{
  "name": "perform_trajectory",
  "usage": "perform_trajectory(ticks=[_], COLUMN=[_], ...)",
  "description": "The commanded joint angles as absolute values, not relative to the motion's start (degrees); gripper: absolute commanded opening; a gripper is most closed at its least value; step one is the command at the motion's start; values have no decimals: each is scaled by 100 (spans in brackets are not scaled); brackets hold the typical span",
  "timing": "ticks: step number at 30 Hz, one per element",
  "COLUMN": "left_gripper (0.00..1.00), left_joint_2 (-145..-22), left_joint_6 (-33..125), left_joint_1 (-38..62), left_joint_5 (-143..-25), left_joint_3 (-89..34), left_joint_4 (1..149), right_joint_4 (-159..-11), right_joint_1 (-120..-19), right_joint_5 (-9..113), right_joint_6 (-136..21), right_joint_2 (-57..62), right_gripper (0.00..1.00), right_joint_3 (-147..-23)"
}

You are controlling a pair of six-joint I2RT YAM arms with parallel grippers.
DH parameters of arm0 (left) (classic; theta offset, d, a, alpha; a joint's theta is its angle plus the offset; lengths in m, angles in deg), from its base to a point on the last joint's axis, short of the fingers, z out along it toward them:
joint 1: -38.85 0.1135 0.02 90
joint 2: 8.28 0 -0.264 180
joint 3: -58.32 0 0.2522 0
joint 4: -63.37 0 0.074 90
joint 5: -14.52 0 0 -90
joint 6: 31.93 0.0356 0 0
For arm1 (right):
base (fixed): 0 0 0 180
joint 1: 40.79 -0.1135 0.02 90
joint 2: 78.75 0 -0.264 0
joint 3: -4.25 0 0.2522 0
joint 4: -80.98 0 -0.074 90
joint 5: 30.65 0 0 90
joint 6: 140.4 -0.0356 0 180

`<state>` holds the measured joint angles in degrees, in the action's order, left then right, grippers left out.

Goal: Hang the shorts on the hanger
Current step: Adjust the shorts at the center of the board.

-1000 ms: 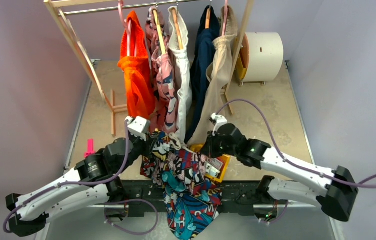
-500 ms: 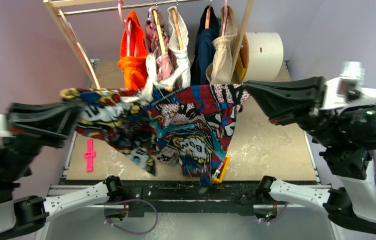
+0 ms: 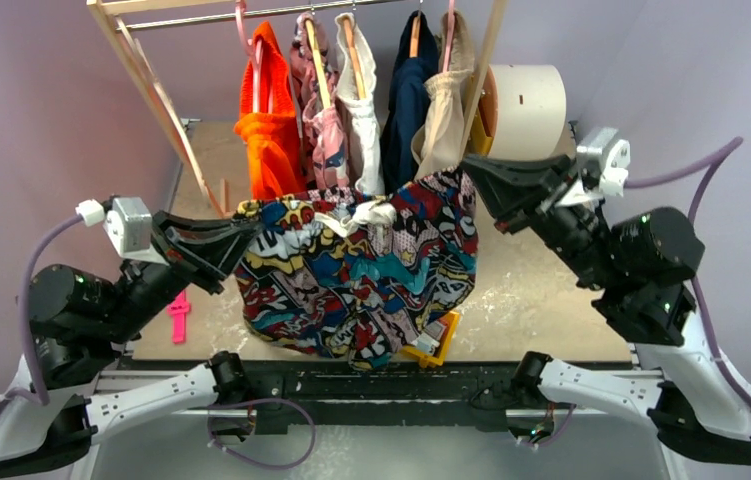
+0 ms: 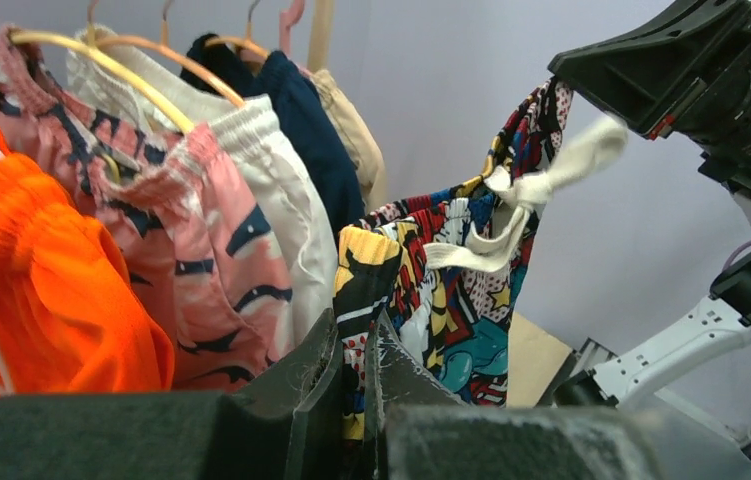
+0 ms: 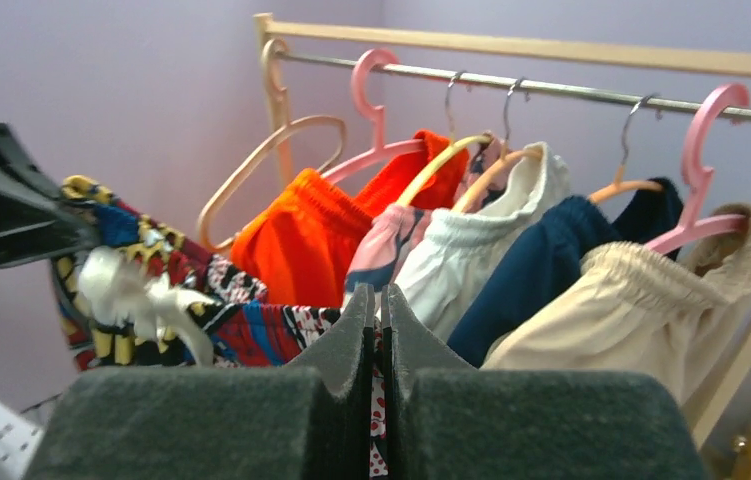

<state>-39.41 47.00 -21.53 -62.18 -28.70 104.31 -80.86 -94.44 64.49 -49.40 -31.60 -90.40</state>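
Pinching opposite ends of the waistband, the left gripper (image 3: pixel 243 222) and right gripper (image 3: pixel 469 168) are each clamped on the shorts (image 3: pixel 351 285), which hang stretched between them above the table (image 3: pixel 541 285), in front of the rack's clothes. The hanger (image 5: pixel 236 177) hangs bare on the rail (image 5: pixel 551 88), beside the orange garment (image 5: pixel 296 225).

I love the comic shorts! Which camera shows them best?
The top external view: there the comic-print shorts hang spread wide, nearly the whole print showing. The left wrist view shows only a bunched edge and the white drawstring. The right wrist view shows just a crumpled strip at the lower left.
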Motion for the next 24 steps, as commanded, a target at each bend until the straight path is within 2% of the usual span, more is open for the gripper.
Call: perform_trajectory(ticks=[1, 5, 12, 16, 18, 24], left_gripper=[0, 0, 0, 0, 0, 0], left_joint_2=[-4589, -5410, -4841, -5021, -5151, -4947], left_joint_6=[5212, 5264, 5101, 5370, 5548, 5749], left_joint_1=[-2127, -2122, -2125, -2125, -2121, -2125], left_joint_5=[-6135, -6728, -6873, -6852, -6836, -6293], left_joint_3=[-4130, -5312, -4664, -5282, -5510, -4579], left_joint_4=[9693, 10153, 9546, 9577, 9684, 9613], right_joint_4=[-8674, -8775, -8867, -8559, -8498, -8626], right_joint_1=[-9427, -9426, -9431, -9432, -9431, -9428], right_joint_5=[7173, 6614, 5903, 5014, 5033, 5778], right_joint_6=[-4427, -4238, -4314, -4345, -4361, -4153], right_joint_2=[-2758, -2479, -2726, -2316, -2188, -2405], right_gripper=[0, 0, 0, 0, 0, 0], right_joint_3=[-10413, -11236, -11116, -12113, -12280, -10802])
